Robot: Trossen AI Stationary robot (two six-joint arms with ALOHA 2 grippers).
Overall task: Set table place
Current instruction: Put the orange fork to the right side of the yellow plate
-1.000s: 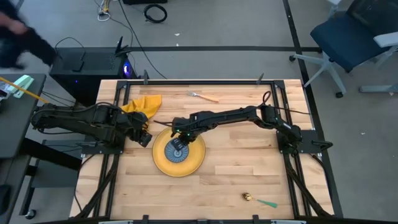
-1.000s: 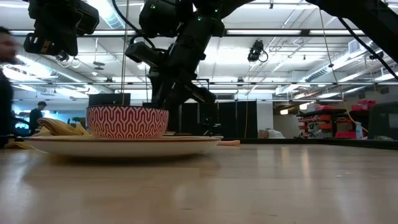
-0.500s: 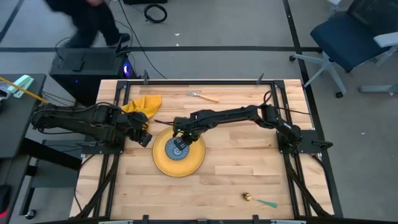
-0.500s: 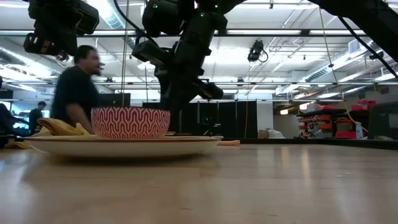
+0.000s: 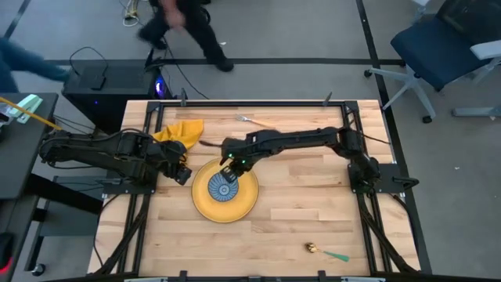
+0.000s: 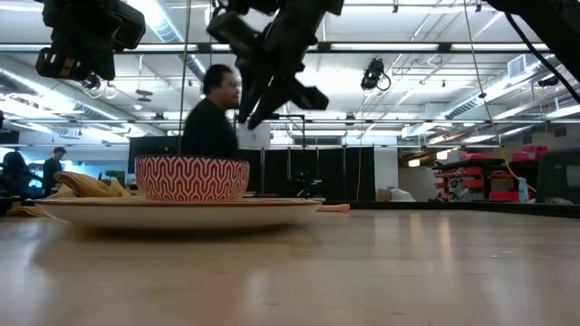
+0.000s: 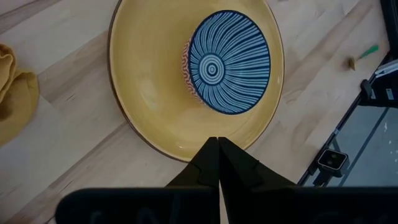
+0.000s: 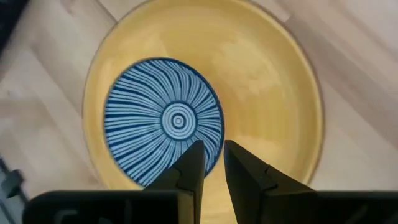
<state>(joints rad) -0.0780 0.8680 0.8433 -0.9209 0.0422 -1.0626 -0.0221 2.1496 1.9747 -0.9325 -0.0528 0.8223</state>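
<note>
The round yellow plate [image 5: 243, 205] lies on the wooden table [image 5: 313, 196] left of its middle. The blue-patterned bowl [image 5: 223, 188] stands upright in the plate, a little off its centre, and also shows in the low view [image 6: 192, 178]. My right gripper [image 5: 232, 163] hangs above the bowl's far side, clear of it, its fingers slightly apart [image 8: 213, 163] and empty. My left gripper [image 5: 182, 174] is shut and empty [image 7: 217, 155], raised left of the plate. The yellow napkin [image 5: 182, 131] lies crumpled at the far left. The orange-handled fork [image 5: 256, 121] lies near the far edge, and the green-handled spoon [image 5: 327, 253] near the near edge.
Black rails [image 5: 250, 102] edge the table. People move on the floor beyond the far edge [image 5: 184, 23]. Bare planks lie right of the plate [image 5: 313, 172] and in front of it.
My right gripper has risen from the bowl's rim, going up and a little toward the far edge, and now hangs clear above it. The bowl stays upright in the plate. A person has walked past behind the table.
</note>
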